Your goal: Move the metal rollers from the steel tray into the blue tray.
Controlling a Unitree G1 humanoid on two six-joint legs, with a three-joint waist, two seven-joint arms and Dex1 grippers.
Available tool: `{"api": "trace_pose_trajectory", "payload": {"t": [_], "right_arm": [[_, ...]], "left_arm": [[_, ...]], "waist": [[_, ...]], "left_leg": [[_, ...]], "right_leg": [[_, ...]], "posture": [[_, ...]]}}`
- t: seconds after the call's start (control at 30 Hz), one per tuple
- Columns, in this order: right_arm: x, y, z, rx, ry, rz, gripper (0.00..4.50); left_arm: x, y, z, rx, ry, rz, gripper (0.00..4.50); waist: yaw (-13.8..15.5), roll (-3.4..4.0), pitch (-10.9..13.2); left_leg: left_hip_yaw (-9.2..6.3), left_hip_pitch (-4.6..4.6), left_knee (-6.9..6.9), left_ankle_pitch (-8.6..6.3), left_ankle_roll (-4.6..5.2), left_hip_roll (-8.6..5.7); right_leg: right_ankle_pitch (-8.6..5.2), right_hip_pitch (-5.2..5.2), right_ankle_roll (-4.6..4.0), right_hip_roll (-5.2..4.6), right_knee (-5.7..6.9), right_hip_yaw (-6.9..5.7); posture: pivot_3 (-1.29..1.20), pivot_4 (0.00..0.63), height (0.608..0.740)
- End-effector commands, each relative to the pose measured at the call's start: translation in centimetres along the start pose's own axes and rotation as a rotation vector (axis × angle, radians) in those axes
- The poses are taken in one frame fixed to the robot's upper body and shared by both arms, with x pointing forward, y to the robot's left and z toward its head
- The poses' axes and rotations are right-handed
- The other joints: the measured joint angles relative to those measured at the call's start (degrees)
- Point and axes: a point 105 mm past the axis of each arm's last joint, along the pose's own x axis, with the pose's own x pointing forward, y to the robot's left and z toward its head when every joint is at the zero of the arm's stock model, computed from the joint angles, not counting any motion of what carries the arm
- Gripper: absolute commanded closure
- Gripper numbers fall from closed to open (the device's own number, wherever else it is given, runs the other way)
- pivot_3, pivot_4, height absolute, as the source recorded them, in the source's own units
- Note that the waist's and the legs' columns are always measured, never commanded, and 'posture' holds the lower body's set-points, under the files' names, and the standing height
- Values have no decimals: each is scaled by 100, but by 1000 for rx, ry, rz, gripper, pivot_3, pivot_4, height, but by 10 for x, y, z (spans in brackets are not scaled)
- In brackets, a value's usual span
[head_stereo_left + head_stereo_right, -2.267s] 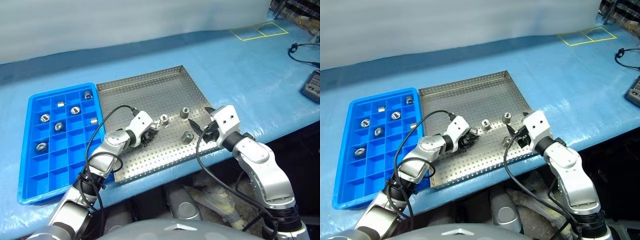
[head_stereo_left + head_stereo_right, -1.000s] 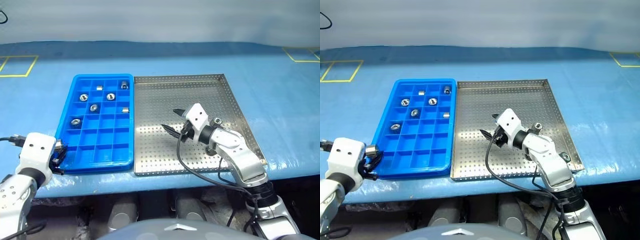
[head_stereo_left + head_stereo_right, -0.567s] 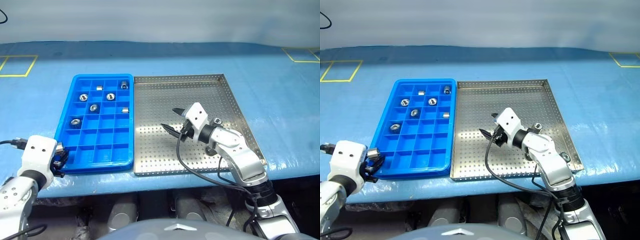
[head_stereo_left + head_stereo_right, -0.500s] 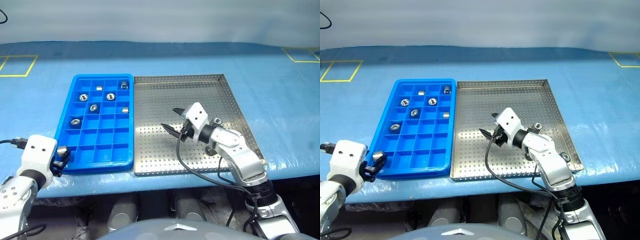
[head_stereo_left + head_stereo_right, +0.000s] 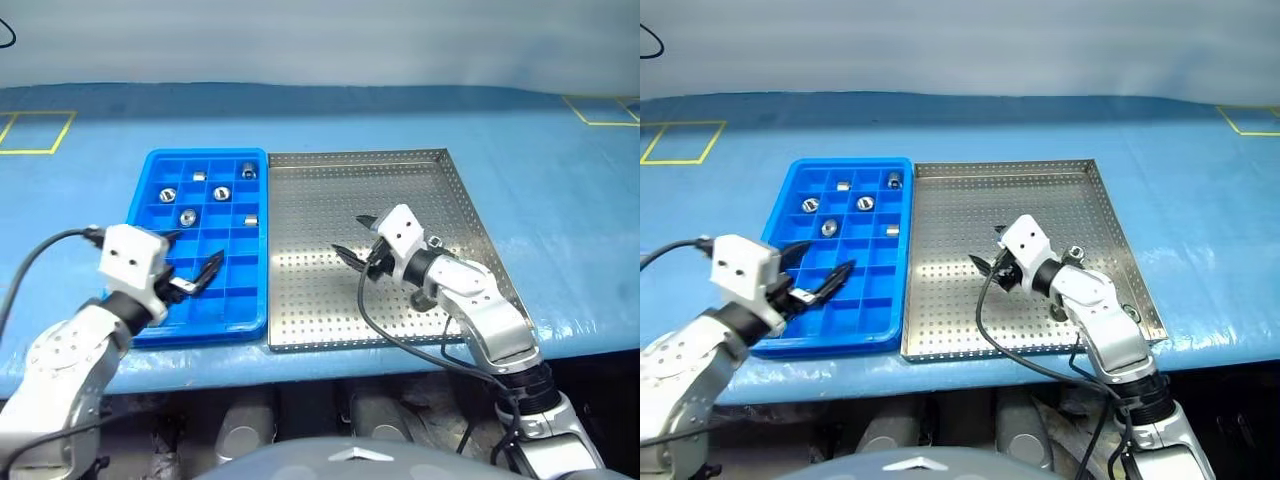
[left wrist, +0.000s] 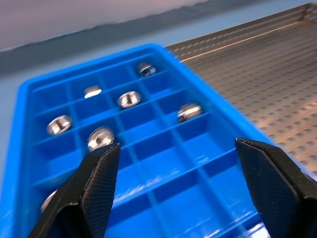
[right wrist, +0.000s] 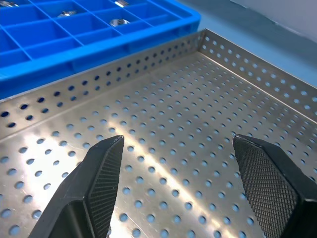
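Hovering wide open and empty, the left gripper [image 5: 192,272] hangs over the blue tray's [image 5: 146,195] near end, while the right gripper [image 5: 355,238], also spread and empty, hangs over the steel tray [image 5: 320,195].

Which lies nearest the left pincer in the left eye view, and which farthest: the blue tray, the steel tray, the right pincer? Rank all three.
1. Blue tray, directly beneath the left pincer.
2. Steel tray, to the pincer's right.
3. Right pincer, over the steel tray's middle.

Head stereo looks down — wrist cameras skim blue tray [image 6: 29,99], steel tray [image 7: 237,64].
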Motion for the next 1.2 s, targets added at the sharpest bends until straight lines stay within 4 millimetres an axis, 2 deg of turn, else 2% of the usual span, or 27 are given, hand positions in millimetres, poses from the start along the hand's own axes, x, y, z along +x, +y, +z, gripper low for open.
{"api": "trace_pose_trajectory", "payload": {"t": [0.03,0.1,0.2,0.3,0.33,0.4,0.53,0.7,0.93,1.2], "right_arm": [[-10,-25,3,-10,8,-161,797],[-17,-48,-1,-1,36,-341,797],[-26,-58,-6,-9,77,-444,797],[-31,-38,-4,-2,65,-337,797],[-32,-30,-3,-2,59,-297,797],[-35,-21,0,-1,44,-265,797],[-39,-18,2,2,30,-274,797],[-45,-18,2,1,30,-307,797],[-47,-17,4,1,26,-313,797],[-47,-19,4,-3,25,-316,797]], "left_arm": [[36,-26,7,-24,-74,-102,480],[62,-40,-3,15,-39,-154,480],[90,-55,-13,35,-24,-212,480],[117,-73,-11,22,-47,-262,480],[124,-78,-9,26,-57,-279,480],[133,-90,-5,26,-81,-335,480],[141,-111,-7,56,-73,-442,480],[142,-122,-25,103,23,-510,480],[151,-123,-37,129,63,-471,480],[164,-115,-42,172,89,-375,480]], "waist": [[-11,0,0],[-58,1,-1],[-185,6,-5],[-315,11,-7],[-365,12,-7],[-492,16,-9],[-810,25,-15],[-1193,27,-15],[-1531,27,-15],[-1646,27,-15]], "left_leg": [[-3,2,3,0,0,0],[-6,10,5,0,1,-4],[-1,14,5,-1,4,-6],[-1,1,5,-5,11,-5],[-1,-4,5,-6,13,-5],[-2,-10,4,-10,19,-3],[6,-11,4,-18,33,-1],[14,-12,5,-25,46,-3],[18,-11,5,-27,49,-3],[22,-10,4,-28,51,-4]], "right_leg": [[0,5,0,3,0,-2],[2,16,3,5,-2,0],[4,18,6,9,-4,11],[11,10,20,11,-12,12],[27,7,48,12,-15,12],[31,6,53,15,-27,14],[40,15,70,18,-58,25],[53,22,99,30,-84,62],[55,20,110,33,-83,76],[58,20,117,33,-83,83]], "posture": [[-122,150,740],[-162,150,740],[-225,150,740],[-270,150,740],[-292,150,740],[-318,150,740],[-355,150,740],[-387,150,740],[-402,150,740],[-397,150,740]]}}
